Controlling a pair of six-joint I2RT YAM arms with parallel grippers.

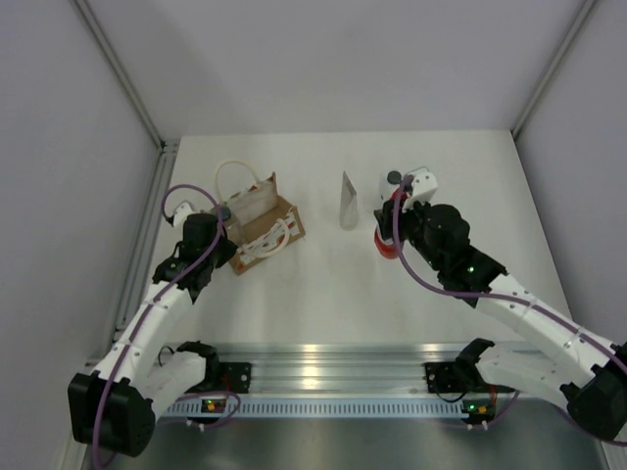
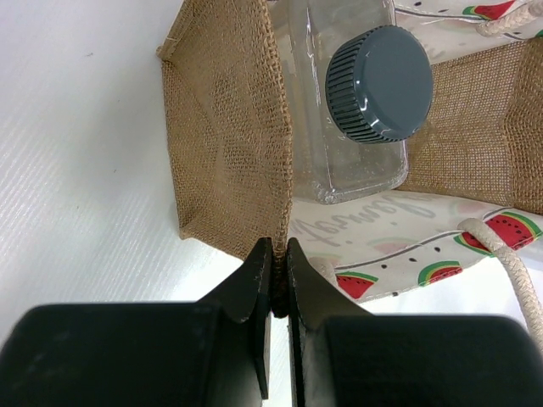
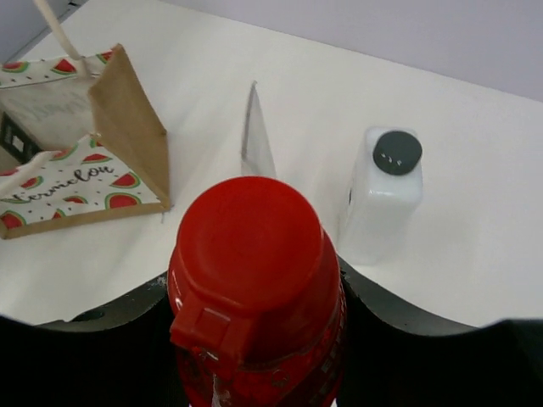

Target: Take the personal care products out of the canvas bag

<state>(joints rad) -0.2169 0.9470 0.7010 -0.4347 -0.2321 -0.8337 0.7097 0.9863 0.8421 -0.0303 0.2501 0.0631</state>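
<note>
Cursive script "…termelon" on canvas bag (image 3: 75, 188) side panel, first letters hidden

The canvas bag (image 2: 225, 127) is tan with white watermelon-printed panels, the clear bottle (image 2: 379, 83) grey-capped, the white bottle (image 3: 382, 203) dark-capped, plus a red bottle (image 3: 254, 280).

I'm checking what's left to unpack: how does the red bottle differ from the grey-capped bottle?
The red bottle is out of the bag, clamped in the right gripper; the grey-capped bottle sits inside the canvas bag, with no gripper on it. The red bottle is opaque red with a smooth flip-top cap; the grey-capped bottle has a pale, see-through body and a ribbed round cap. Both are small capped containers.
</note>
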